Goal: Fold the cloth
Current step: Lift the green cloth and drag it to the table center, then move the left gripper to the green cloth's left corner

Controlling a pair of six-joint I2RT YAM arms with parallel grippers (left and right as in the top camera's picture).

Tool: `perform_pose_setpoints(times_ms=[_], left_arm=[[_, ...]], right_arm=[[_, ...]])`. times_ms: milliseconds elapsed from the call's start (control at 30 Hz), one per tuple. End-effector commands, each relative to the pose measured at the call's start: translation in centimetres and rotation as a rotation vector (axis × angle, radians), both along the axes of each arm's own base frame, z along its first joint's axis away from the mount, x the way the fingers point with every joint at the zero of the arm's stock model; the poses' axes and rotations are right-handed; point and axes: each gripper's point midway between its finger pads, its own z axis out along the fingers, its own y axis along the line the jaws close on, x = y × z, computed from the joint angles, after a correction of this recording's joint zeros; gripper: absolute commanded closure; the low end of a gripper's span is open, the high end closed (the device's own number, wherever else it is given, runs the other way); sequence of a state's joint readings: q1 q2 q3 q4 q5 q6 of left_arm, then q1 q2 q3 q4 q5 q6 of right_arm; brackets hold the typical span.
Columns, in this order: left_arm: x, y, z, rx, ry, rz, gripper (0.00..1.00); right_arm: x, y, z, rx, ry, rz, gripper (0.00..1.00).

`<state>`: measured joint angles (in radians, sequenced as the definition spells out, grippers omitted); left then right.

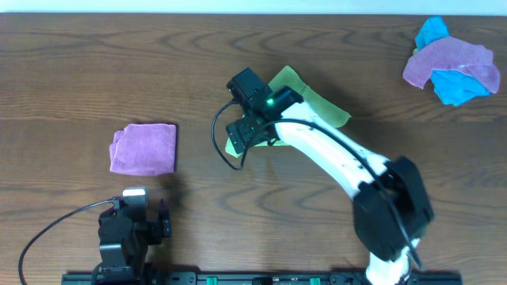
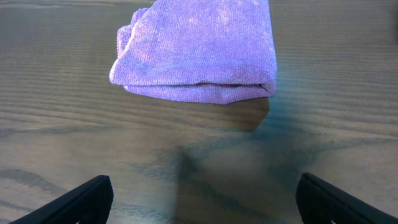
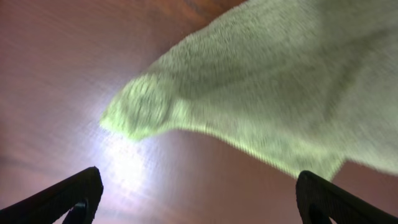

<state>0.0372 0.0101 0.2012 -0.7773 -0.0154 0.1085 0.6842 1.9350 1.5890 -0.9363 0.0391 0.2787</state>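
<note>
The lime-green cloth (image 1: 317, 99) lies on the wooden table near the middle, partly hidden under my right arm. In the right wrist view the cloth (image 3: 267, 93) fills the upper right, one rounded corner pointing left. My right gripper (image 3: 199, 199) is open and empty, its fingertips just short of the cloth's edge; in the overhead view it sits at the cloth's left end (image 1: 242, 134). My left gripper (image 2: 205, 199) is open and empty near the table's front left (image 1: 135, 226).
A folded purple cloth (image 1: 143, 148) lies left of centre, also in the left wrist view (image 2: 199, 50). A heap of purple and bright blue cloths (image 1: 450, 63) sits at the far right. A black cable (image 1: 222, 142) loops beside the right wrist.
</note>
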Motion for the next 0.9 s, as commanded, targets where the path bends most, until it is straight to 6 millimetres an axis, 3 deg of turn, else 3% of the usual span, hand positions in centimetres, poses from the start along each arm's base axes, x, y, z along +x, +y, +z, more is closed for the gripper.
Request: perform_pose_setpoints(times_ms=[0, 133, 233, 367, 500, 700, 867], left_arm=[[-0.6, 0.1, -1.4, 0.007, 0.049, 0.007, 0.04], [-0.6, 0.1, -1.4, 0.007, 0.049, 0.007, 0.05], [-0.6, 0.1, -1.4, 0.007, 0.049, 0.007, 0.05], [-0.6, 0.1, -1.4, 0.007, 0.049, 0.007, 0.05], [-0.6, 0.1, -1.4, 0.007, 0.049, 0.007, 0.05], [-0.6, 0.1, -1.4, 0.007, 0.049, 0.007, 0.05], [-0.6, 0.1, -1.4, 0.007, 0.048, 0.006, 0.05]], right_arm=[[-0.6, -0.3, 6.5, 0.108, -0.090, -0.059, 0.01], [-2.3, -2.8, 12.0, 0.177, -0.145, -0.128, 0.02], [-3.8, -5.4, 13.3, 0.185, -0.135, -0.192, 0.02], [-5.9, -7.4, 10.6, 0.185, -0.047, -0.255, 0.02], [-6.9, -7.3, 6.8, 0.281, 0.030, -0.273, 0.01], [-5.7, -7.5, 2.1, 0.390, 0.044, -0.354, 0.05], [-4.1, -8.4, 0.1, 0.452, 0.001, -0.443, 0.19]])
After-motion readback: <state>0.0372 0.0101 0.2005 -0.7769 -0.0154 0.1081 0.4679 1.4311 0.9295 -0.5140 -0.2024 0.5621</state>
